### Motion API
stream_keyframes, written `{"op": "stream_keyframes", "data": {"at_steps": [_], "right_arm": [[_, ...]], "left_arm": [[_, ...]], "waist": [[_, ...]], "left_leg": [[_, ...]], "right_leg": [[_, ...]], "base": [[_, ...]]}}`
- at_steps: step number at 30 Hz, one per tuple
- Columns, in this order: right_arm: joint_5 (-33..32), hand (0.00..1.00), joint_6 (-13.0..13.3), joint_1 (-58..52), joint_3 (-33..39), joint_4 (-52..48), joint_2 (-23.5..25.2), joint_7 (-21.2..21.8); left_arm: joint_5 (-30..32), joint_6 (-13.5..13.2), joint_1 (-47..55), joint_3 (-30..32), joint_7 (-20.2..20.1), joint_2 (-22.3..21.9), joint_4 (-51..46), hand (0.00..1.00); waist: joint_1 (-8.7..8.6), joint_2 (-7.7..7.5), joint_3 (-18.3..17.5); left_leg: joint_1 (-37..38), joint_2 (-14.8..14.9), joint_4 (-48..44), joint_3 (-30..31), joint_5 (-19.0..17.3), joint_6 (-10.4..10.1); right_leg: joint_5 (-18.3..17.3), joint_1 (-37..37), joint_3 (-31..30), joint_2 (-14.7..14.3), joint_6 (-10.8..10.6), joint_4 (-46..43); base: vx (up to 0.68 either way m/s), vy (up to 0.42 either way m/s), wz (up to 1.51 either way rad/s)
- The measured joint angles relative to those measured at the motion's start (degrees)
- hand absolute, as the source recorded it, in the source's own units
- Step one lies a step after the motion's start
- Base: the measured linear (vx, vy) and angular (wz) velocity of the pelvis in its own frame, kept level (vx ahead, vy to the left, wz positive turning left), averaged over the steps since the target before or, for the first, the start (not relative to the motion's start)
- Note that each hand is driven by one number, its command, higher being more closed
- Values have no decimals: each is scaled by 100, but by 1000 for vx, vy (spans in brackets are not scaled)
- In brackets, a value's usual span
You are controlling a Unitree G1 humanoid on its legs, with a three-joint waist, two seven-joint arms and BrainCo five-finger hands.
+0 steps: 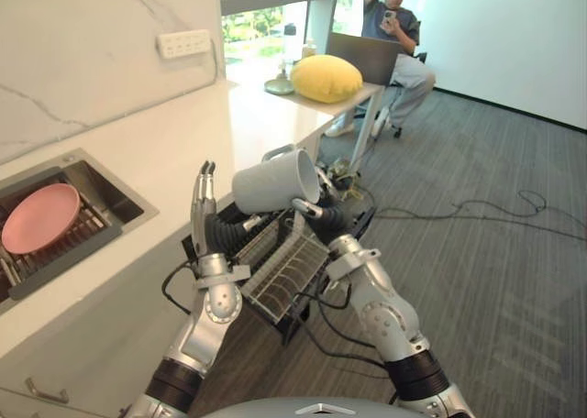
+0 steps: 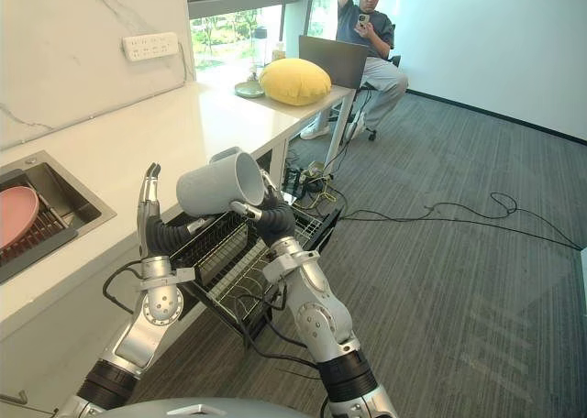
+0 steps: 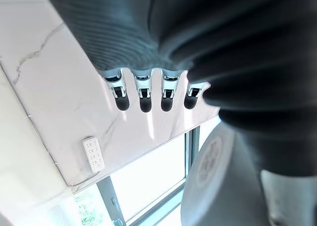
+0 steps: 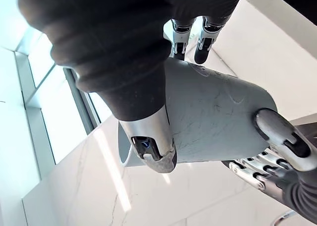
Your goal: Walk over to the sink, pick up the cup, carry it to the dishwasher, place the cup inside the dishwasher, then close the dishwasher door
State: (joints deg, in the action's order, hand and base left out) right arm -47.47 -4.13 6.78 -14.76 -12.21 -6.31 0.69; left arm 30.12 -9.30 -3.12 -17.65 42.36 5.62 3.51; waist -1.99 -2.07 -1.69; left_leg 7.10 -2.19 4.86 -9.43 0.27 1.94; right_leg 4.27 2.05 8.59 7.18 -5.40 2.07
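Grey cup (image 1: 271, 184): on its side, long axis near level, mouth toward robot's right, handle up. Right hand (image 1: 323, 221) curled round it. Left hand (image 1: 202, 203) beside it, fingers straight. The left wrist view alone shows the cup's base.

White countertop (image 1: 183, 152) runs from near left to far centre. Sink (image 1: 117, 198) is sunk into its left part, and a pink plate (image 1: 41, 218) lies on the slatted rack (image 1: 60, 251) inside it. At the far end sit a yellow cushion (image 1: 326, 78), a small dish (image 1: 279, 87) touching its left side, and an open laptop (image 1: 362, 56) behind. Grey carpeted floor (image 1: 477, 280) lies to the right.
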Motion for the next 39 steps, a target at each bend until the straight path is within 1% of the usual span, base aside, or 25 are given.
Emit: {"op": "stream_keyframes", "data": {"at_steps": [1,6,13,14,17,24,27,30,33,34,37,39], "right_arm": [[-3,100,48,0,42,0,6,-2],[-4,100,121,-26,173,0,17,1],[-55,100,143,-148,193,0,17,7],[-55,100,177,-148,194,0,17,7],[-55,100,271,-148,196,0,17,5],[-54,100,284,-150,242,0,23,-4],[-46,100,334,-185,492,0,126,-15],[-29,100,397,-214,692,0,125,-70],[64,100,408,-396,891,0,125,-85],[68,100,407,-486,933,12,124,-85],[80,100,406,-652,1101,350,121,-85],[172,100,403,-679,1172,520,119,-87]], "left_arm": [[-20,0,0,16,0,0,0,100],[-64,-2,3,203,18,-10,1,100],[-57,-72,3,203,17,-4,1,100],[-58,-72,3,202,18,-4,2,0],[-58,-72,3,201,63,-4,3,0],[-78,-83,36,276,148,-8,70,0],[-184,-85,117,437,147,-10,107,0],[-327,-95,258,589,90,-17,170,0],[-460,-148,437,635,-159,-12,170,0],[-523,-203,512,637,-248,-12,170,0],[-676,-380,789,616,-702,-18,171,0],[-775,-505,937,613,-882,-9,172,0]], "waist": [[-2,1,-1],[0,4,-2],[1,4,-3],[-1,4,-3],[3,4,-3],[1,4,-3],[2,4,-3],[0,3,-3],[10,2,-4],[7,2,-4],[7,1,-4],[8,2,-3]], "left_leg": [[0,1,0,-1,3,-1],[-1,5,2,-1,14,-4],[-8,7,2,0,16,-5],[-9,8,2,1,16,-5],[-12,9,1,4,16,-4],[-12,10,2,9,18,-4],[-11,10,2,14,19,-6],[-11,10,2,19,19,-5],[-15,10,2,60,22,-6],[-23,9,2,92,26,-6],[-53,9,2,154,45,-11],[-68,10,2,168,52,-12]], "right_leg": [[3,-1,0,0,4,0],[8,0,2,-1,11,1],[9,-2,6,-1,12,6],[10,-3,6,-2,12,8],[11,-2,10,-3,9,10],[12,0,12,-3,9,10],[12,3,18,-3,9,10],[11,6,24,-1,8,11],[9,20,71,3,4,12],[7,28,122,11,0,12],[10,25,165,12,-6,14],[11,19,172,11,-5,17]], "base": [[0,0,0],[0,0,0],[0,0,0],[0,0,0],[0,0,0],[0,0,0],[0,0,0],[0,0,0],[0,0,6],[1,-3,13],[-1,-9,10],[-9,-7,5]]}}
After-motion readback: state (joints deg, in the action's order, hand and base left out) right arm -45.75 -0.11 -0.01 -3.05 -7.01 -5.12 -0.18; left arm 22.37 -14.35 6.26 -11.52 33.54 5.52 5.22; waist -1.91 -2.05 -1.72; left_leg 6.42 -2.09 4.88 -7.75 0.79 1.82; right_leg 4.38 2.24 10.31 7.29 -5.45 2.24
